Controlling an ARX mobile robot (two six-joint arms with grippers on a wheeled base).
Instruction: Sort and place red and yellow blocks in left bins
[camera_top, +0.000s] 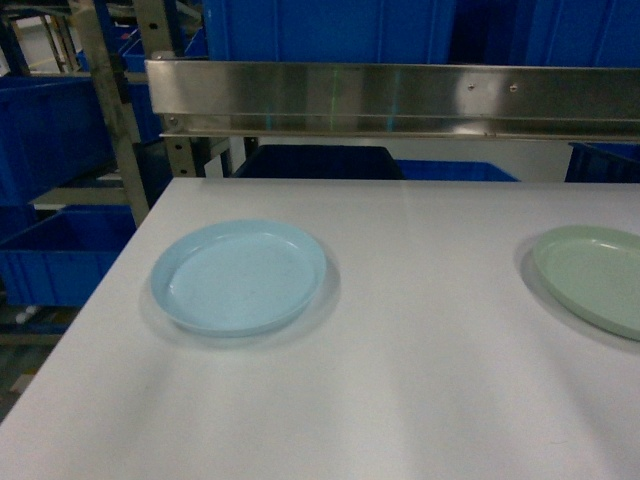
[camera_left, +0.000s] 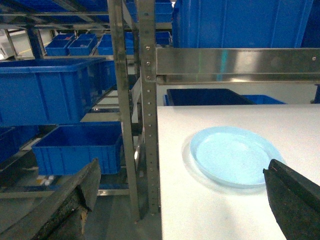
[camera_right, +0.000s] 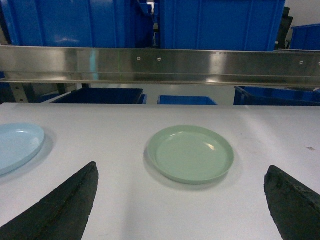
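Note:
The red and yellow blocks are out of view in all three views. The left bins are deep blue crates on the racking left of the table: one low (camera_top: 62, 256) (camera_left: 79, 148) and one on the shelf above (camera_top: 45, 135) (camera_left: 50, 90). My left gripper (camera_left: 181, 167) is open, its dark fingers (camera_left: 75, 200) spread over the table's left edge, with nothing between them. My right gripper (camera_right: 181, 169) is also open and empty, hanging above the white table in front of the green plate. Neither gripper shows in the head view.
A pale blue plate (camera_top: 238, 276) (camera_left: 232, 156) (camera_right: 15, 146) and a pale green plate (camera_top: 592, 276) (camera_right: 190, 153) lie on the white table (camera_top: 400, 400). A steel rail (camera_top: 390, 98) crosses behind the table. A perforated metal upright (camera_left: 148, 125) stands at its left edge. More blue crates (camera_right: 220, 22) sit behind.

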